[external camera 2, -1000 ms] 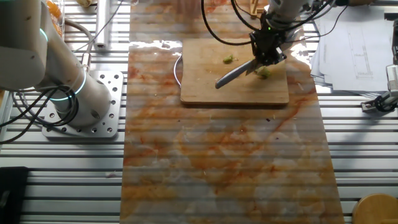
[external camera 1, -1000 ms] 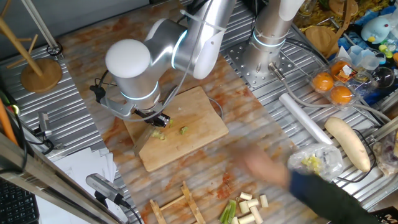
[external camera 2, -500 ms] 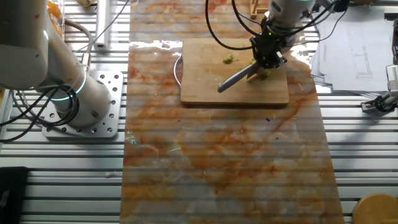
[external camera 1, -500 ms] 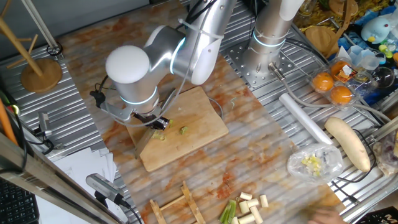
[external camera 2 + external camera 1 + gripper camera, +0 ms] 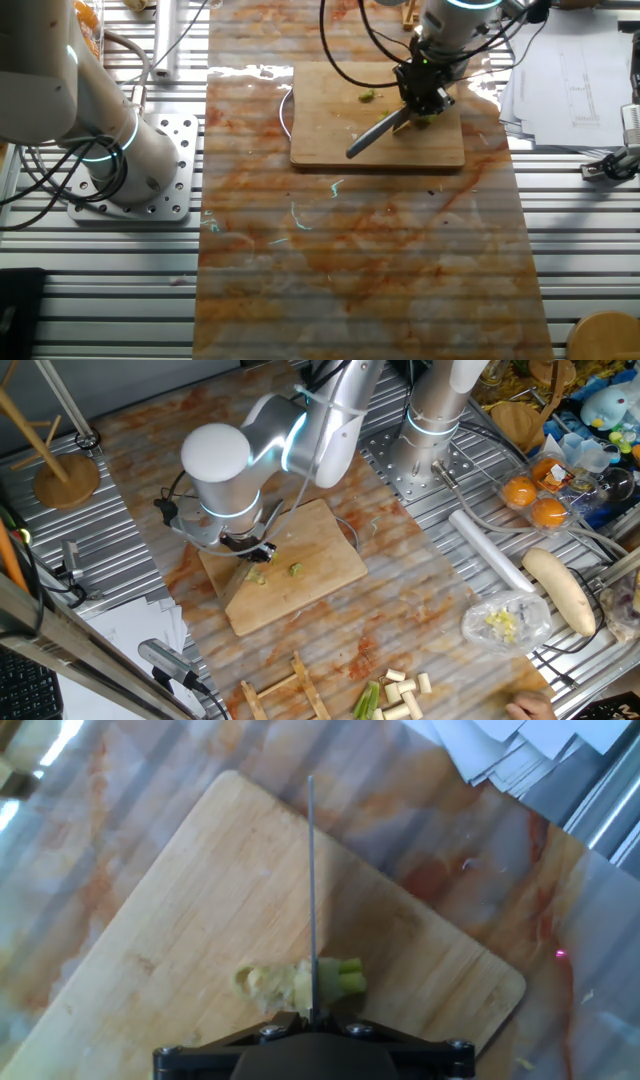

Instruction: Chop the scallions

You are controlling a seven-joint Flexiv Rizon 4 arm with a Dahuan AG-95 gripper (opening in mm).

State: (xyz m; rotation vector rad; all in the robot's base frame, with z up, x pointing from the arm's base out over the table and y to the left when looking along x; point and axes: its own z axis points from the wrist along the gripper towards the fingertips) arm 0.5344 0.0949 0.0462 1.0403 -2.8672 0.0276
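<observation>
Table: a marbled orange-and-white mat (image 5: 360, 260) is spread over the ribbed metal tabletop (image 5: 590, 240); wide bare mat is seen below the board in the other fixed view, and less along the mat's edge by the paper sheets (image 5: 575, 65).
Arm: the silver Flexiv arm (image 5: 255, 455) is bent over the board's left end in one fixed view, so that corner is covered by it.
Board: a wooden cutting board (image 5: 320, 555) is laid on the mat, all four edges inside the mat's borders; most of its surface is bare wood.
Knife: a knife (image 5: 375, 131) is held blade-down over the board, and its blade (image 5: 311, 890) is seen edge-on in the hand view as a thin line running away from the hand, its heel over the stalk piece.
Gripper: the gripper (image 5: 422, 92) is closed around the knife's handle; the fingers themselves are hidden under the hand's housing in the hand view.
Scallions on the board: a short scallion stalk (image 5: 300, 982), pale yellow at one end and green at the other, is lain across the blade line near the hand; a small green scallion bit (image 5: 296, 569) is set apart from it toward the board's middle.
Scallions off the board: cut white-and-green stalk pieces (image 5: 395, 695) are gathered at the mat's near edge in one fixed view, well apart from the board.
</observation>
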